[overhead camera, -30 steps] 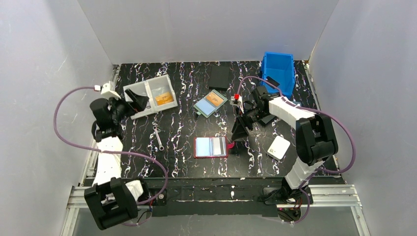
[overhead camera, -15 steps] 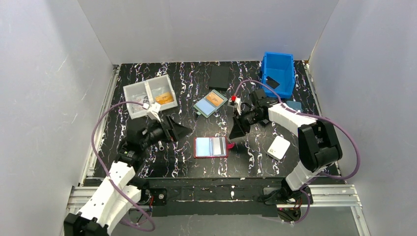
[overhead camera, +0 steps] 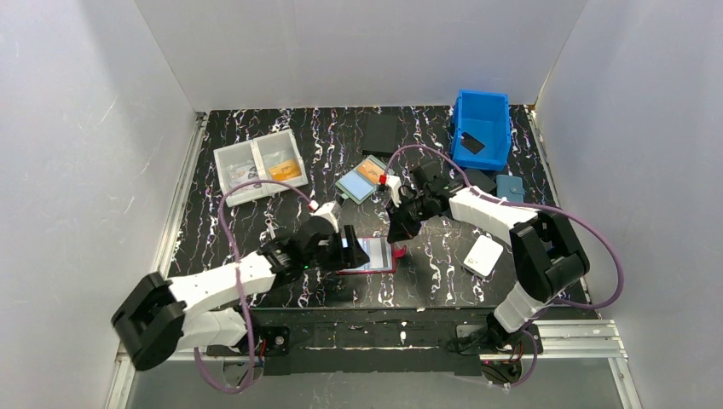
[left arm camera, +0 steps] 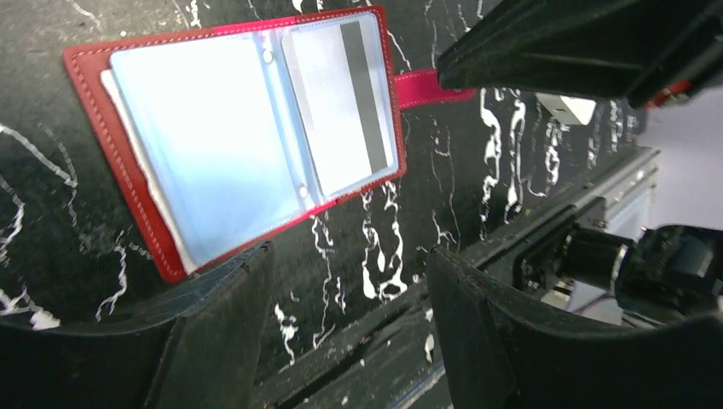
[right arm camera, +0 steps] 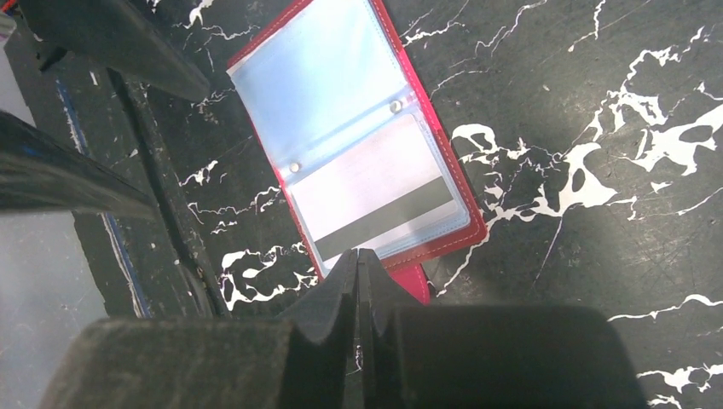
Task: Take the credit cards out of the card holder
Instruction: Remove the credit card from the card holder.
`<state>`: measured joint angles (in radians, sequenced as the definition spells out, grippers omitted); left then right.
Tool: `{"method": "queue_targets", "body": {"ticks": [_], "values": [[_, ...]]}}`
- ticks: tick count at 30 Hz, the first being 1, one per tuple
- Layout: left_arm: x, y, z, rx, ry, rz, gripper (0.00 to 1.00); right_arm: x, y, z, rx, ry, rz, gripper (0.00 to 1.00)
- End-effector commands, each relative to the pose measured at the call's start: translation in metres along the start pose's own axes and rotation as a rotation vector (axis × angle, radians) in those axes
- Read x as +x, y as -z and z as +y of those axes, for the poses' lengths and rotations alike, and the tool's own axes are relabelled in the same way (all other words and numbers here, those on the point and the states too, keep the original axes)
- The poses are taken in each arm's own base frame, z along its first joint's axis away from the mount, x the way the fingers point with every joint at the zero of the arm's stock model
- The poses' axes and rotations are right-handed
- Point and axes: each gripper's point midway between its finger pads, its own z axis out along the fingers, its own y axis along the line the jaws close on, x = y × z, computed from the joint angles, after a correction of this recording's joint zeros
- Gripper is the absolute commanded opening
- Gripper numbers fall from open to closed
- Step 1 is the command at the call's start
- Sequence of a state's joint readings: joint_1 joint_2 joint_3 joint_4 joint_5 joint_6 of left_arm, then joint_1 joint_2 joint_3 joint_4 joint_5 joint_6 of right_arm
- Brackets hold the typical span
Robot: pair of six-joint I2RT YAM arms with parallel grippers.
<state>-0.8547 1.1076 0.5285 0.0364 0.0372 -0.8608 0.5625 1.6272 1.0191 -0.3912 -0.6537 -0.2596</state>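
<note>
The card holder [overhead camera: 372, 255] lies spread open on the black marbled table, red rim up and light-blue sleeves showing [left arm camera: 200, 141] [right arm camera: 328, 94]. A credit card [left arm camera: 345, 102] [right arm camera: 375, 200] with a dark stripe sits in the sleeve on the snap-tab side. The other sleeve shows only pale blue. My left gripper [overhead camera: 351, 247] [left arm camera: 348, 256] is open at the holder's left edge, with only bare table between its fingers. At the holder's right edge my right gripper [overhead camera: 397, 237] [right arm camera: 358, 254] is shut, its tips over the rim beside the red snap tab [right arm camera: 415, 281].
A teal-framed case with an orange card [overhead camera: 365, 179] lies behind the holder. A clear compartment box [overhead camera: 258, 164] stands at the back left. A blue bin [overhead camera: 482, 128] and a black square [overhead camera: 380, 134] are at the back. A white box [overhead camera: 483, 254] and a small blue wallet [overhead camera: 510, 187] lie at the right.
My left arm swung from the far left over to the holder's left edge, its jaws narrowing. My right gripper moved down-left to the holder's right edge and shut.
</note>
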Motion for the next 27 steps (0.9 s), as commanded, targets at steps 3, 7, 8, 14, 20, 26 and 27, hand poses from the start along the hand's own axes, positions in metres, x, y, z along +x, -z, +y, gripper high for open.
{"method": "queue_targets", "body": {"ticks": [3,7,8,14,20,26,27], "values": [[-0.017,-0.026,-0.015,-0.064,-0.042,-0.046,0.63,0.004,-0.009,-0.005,0.001,-0.043,0.029,0.13],[-0.014,-0.037,-0.016,-0.079,-0.045,-0.029,0.63,0.01,-0.016,-0.001,-0.043,-0.1,0.04,0.2],[-0.012,-0.04,-0.016,-0.08,-0.042,-0.024,0.63,0.01,-0.018,0.001,-0.056,-0.111,0.039,0.22],[-0.01,-0.049,-0.014,-0.07,-0.02,-0.036,0.64,0.009,-0.023,0.004,-0.089,-0.172,0.012,0.27],[-0.009,-0.054,-0.013,-0.054,-0.002,-0.052,0.66,0.016,-0.027,-0.004,-0.078,-0.26,0.015,0.23],[-0.003,-0.063,-0.005,-0.064,0.029,-0.055,0.67,0.025,-0.032,-0.013,-0.067,-0.326,0.028,0.23],[-0.003,-0.065,-0.004,-0.066,0.033,-0.055,0.67,0.026,-0.033,-0.015,-0.059,-0.329,0.03,0.24]]}}
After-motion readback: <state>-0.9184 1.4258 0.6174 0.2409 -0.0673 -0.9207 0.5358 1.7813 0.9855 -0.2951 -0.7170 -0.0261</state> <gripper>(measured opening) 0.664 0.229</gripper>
